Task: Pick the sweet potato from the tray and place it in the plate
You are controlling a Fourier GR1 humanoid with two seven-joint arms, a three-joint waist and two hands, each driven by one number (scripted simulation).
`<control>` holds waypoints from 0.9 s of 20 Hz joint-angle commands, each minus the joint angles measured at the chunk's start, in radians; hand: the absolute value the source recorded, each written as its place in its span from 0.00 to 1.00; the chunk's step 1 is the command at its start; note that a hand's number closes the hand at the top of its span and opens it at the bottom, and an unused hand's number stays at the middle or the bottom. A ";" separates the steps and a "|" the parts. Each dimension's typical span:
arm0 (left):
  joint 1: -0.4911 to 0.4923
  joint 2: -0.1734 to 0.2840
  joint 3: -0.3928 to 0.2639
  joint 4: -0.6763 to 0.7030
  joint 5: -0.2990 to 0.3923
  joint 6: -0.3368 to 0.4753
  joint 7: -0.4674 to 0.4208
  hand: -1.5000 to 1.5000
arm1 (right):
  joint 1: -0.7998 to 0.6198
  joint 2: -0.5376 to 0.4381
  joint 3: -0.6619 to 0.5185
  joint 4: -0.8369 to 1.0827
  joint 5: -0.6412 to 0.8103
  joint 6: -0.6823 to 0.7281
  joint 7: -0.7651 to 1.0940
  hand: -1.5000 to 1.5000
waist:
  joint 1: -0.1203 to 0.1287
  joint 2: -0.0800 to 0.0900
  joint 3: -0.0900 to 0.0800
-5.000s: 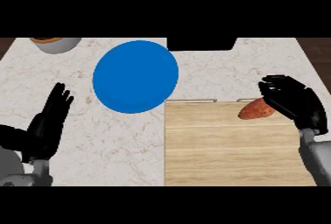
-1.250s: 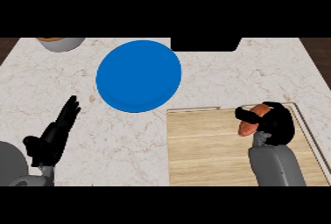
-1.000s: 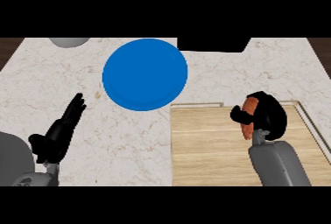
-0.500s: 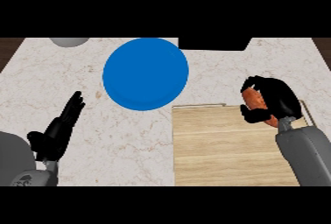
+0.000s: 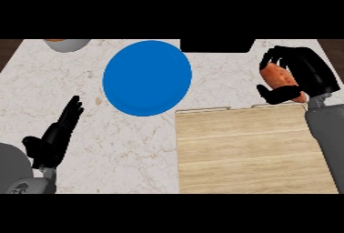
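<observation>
Up in the upper right of the frame, the right hand has its fingers and thumb curled round the sweet potato, so the orange-brown thing is clearly in its grasp. It sits just past the far edge of the wooden tray, which fills the lower right, so I'd say the pick part is done: the potato isn't lying on the tray, it's carried off it.

What's left is the whole delivery bit. The blue plate is in the upper middle, left of the hand, with a stretch of marble counter between them, so hand and plate are still apart. Nothing is on the plate. My read is that the hand needs to travel left until the potato is over the blue surface, come down, and let go. The grey forearm runs up along the tray's right side, so reach looks fine to me, though that's a guess.

Over at the lower left, the left hand is just resting with fingers straight and pointing up, holding nothing.

Other stuff: a grey bowl with something orange in it at the upper left edge, and a dark block at the top centre. Neither looks like it's in the way.
</observation>
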 commanded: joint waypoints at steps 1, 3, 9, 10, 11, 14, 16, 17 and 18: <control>0.030 0.009 0.014 -0.034 0.004 -0.015 0.014 0.50 | -0.018 -0.008 -0.053 -0.034 -0.018 -0.053 -0.084 1.00 | -0.003 -0.002 0.000; -0.008 -0.006 0.017 0.023 -0.009 -0.020 -0.011 0.50 | -0.024 0.011 -0.064 -0.110 -0.040 -0.035 -0.044 1.00 | -0.011 -0.002 0.000; 0.061 -0.021 0.021 -0.018 -0.029 -0.033 -0.019 0.50 | -0.202 0.116 -0.025 -0.009 0.003 -0.022 0.030 1.00 | 0.004 0.000 -0.001; -0.002 -0.030 0.035 -0.017 -0.029 -0.011 0.022 0.50 | -0.159 0.149 0.001 -0.113 0.003 -0.003 0.095 1.00 | -0.006 -0.002 -0.001; 0.020 -0.031 0.031 -0.005 -0.040 -0.021 -0.016 0.50 | -0.235 0.152 0.001 -0.033 0.016 0.013 0.103 1.00 | 0.000 0.000 -0.001; -0.004 -0.044 0.031 -0.014 -0.051 -0.019 0.004 0.50 | -0.315 0.171 -0.014 0.110 0.035 -0.017 0.040 1.00 | 0.003 0.001 0.000; -0.085 -0.034 0.055 0.056 -0.035 -0.030 0.029 0.50 | -0.375 0.239 0.013 0.172 0.048 -0.029 0.084 1.00 | 0.005 0.005 -0.001; -0.002 -0.059 0.017 -0.029 -0.063 0.001 0.046 0.50 | -0.364 0.252 0.031 0.147 0.045 -0.008 0.078 1.00 | 0.006 0.001 0.000; -0.008 0.001 0.079 0.028 -0.022 -0.071 -0.001 0.50 | -0.389 0.256 0.017 0.162 0.036 0.005 0.088 1.00 | 0.004 0.001 -0.001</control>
